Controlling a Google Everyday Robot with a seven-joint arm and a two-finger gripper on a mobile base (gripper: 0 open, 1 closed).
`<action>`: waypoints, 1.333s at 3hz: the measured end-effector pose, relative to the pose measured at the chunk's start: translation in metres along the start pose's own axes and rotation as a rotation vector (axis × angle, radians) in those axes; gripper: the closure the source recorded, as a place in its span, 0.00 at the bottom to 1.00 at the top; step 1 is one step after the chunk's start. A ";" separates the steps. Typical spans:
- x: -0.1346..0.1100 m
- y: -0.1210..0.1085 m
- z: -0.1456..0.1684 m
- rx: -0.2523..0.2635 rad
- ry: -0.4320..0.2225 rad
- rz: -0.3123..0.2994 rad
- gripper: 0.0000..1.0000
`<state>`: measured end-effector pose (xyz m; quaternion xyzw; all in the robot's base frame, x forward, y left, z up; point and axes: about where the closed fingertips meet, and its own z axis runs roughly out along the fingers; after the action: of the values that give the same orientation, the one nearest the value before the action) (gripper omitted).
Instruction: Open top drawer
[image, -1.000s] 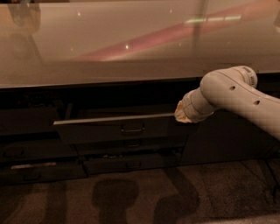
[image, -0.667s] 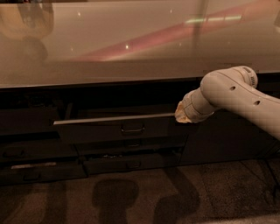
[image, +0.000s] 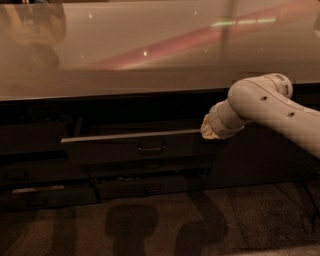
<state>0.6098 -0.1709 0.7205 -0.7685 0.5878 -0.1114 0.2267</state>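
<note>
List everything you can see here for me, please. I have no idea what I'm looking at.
countertop: one, pale and glossy with light reflections, across the upper half
top drawer: one, dark grey with a pale metal top edge, just under the countertop, standing partly out
handle: one, small dark horizontal bar, centre of the top drawer's front
lower drawer fronts: several, dark, stacked below the top drawer; exact number hard to tell
floor: one, dark and speckled, along the bottom, with shadows on it
arm: one, white, reaching in from the right
gripper: one, pale, at the right end of the top drawer's upper edge
</note>
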 end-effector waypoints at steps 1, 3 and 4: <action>0.000 -0.040 0.015 -0.039 0.035 0.007 1.00; 0.010 -0.054 0.031 -0.083 0.058 0.027 1.00; 0.010 -0.054 0.031 -0.084 0.058 0.027 1.00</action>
<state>0.6723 -0.1629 0.7181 -0.7659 0.6085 -0.1060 0.1787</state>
